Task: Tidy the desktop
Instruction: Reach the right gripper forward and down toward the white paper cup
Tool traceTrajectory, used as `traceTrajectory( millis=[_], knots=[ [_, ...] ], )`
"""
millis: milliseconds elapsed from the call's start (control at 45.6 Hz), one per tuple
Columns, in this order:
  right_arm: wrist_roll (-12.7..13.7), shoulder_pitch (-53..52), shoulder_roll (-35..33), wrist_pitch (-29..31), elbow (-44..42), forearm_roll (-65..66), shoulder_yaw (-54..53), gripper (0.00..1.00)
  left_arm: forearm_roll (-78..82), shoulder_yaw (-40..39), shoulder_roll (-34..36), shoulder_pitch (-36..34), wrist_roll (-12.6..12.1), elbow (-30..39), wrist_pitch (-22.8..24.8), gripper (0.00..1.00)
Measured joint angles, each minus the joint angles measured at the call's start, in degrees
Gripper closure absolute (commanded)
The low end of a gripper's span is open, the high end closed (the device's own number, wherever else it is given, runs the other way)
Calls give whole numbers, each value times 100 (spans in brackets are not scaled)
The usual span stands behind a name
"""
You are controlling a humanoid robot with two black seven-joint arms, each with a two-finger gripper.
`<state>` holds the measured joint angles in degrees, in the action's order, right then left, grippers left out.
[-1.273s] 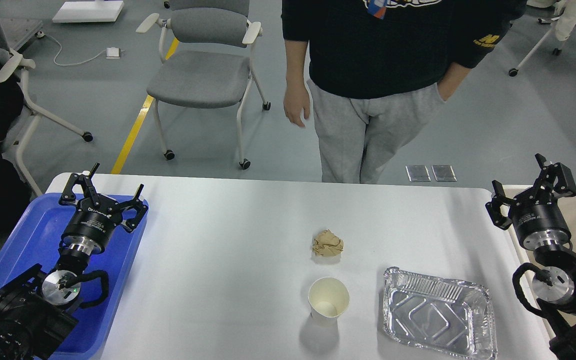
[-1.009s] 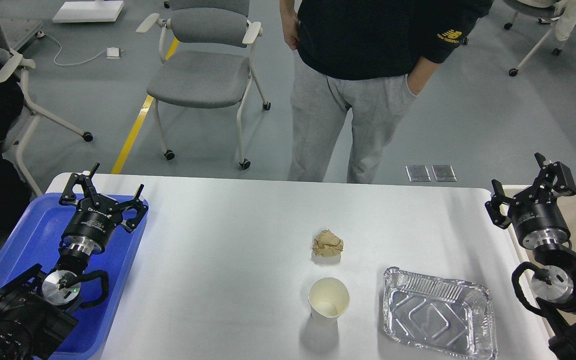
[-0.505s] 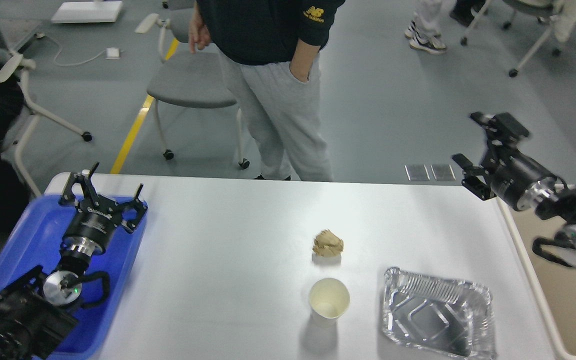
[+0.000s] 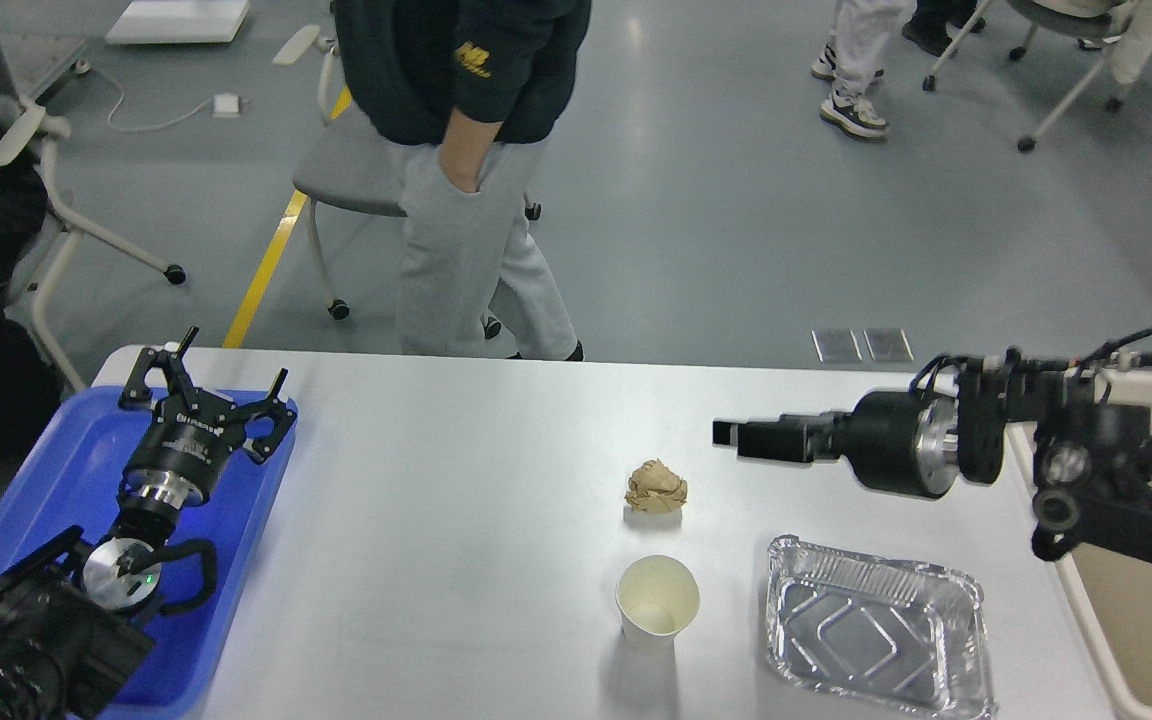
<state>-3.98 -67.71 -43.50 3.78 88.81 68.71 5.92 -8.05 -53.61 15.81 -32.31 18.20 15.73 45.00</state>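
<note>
The white desktop (image 4: 436,520) holds a crumpled brown paper ball (image 4: 655,487) in the middle, an upright empty paper cup (image 4: 657,598) just in front of it, and an empty foil tray (image 4: 876,640) at the front right. My left gripper (image 4: 214,385) is open and empty above the blue tray (image 4: 46,470) at the left. My right gripper (image 4: 731,433) reaches in slanting down from the right, pointing left, above the desktop just right of and beyond the paper ball. Its fingers show side-on as one dark bar.
A beige bin (image 4: 1151,630) stands off the desktop's right edge, under my right arm. A person (image 4: 456,170) stands just beyond the far edge at centre-left, in front of a grey chair (image 4: 346,180). More chairs stand on the floor behind.
</note>
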Motion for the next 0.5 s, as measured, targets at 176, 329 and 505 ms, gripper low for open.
traceTrajectory(
  millis=[176,329,505],
  knots=[
    [-102,-970,971,-6,-199,643,1355,0,5,0,-5,-2,-3,0,0,0],
    [-147,-1210,1653,-9,-574,966,2004,0,9,0,-6,-3,-7,0,0,0],
    [-166,-1033,2110,-53,-1015,1179,2307,0,12,0,-7,-3,-8,1,0,0]
  ],
)
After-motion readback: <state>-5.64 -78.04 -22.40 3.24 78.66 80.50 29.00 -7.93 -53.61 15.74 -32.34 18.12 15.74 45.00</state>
